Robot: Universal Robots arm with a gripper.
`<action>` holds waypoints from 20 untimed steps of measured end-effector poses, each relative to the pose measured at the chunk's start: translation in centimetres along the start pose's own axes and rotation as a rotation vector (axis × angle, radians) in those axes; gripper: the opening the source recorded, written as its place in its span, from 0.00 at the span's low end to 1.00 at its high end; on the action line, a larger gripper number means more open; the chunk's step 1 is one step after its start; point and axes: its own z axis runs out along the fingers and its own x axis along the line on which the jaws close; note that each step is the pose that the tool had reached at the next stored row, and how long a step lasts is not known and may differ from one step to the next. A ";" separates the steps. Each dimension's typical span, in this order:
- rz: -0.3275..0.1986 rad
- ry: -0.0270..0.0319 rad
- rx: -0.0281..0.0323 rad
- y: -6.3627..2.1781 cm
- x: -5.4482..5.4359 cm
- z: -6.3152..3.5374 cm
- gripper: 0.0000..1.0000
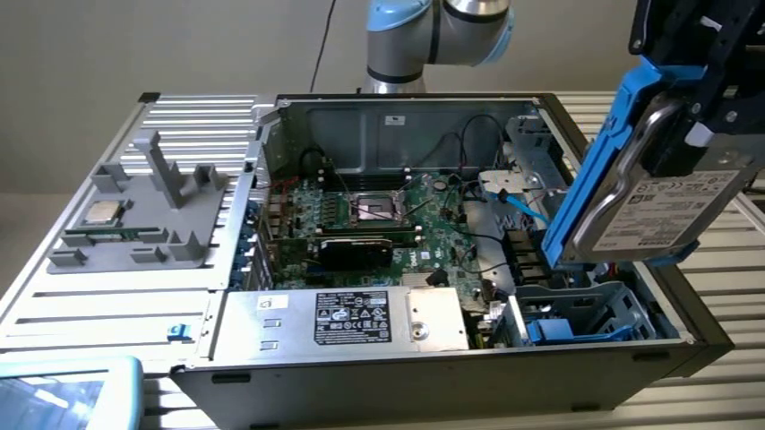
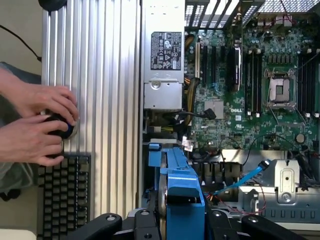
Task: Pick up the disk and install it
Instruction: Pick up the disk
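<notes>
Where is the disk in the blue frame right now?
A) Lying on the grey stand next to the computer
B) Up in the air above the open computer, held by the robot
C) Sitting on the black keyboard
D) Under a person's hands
B: the disk hangs tilted above the open computer case, clamped in the jaws at the exterior view's right, not resting on anything.

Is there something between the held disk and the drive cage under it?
Nothing visible does. The disk hangs tilted above the open drive cage; a blue cable lies beside the cage, toward the motherboard.
</notes>
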 end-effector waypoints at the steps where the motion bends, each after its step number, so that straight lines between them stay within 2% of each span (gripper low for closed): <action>1: 0.003 0.0000 0.0000 -0.02 0.1 0.02 0.37; 5: 0.021 -0.0003 -0.0003 -0.12 0.2 0.15 0.37; 11: 0.025 -0.0014 -0.0004 -0.93 0.3 0.55 0.37; 13: 0.027 -0.0040 -0.0005 -0.93 0.4 0.70 0.37; 17: 0.030 -0.0161 -0.0002 -0.94 0.4 1.01 0.37; 20: 0.030 -0.0195 -0.0002 -0.94 0.4 1.09 0.37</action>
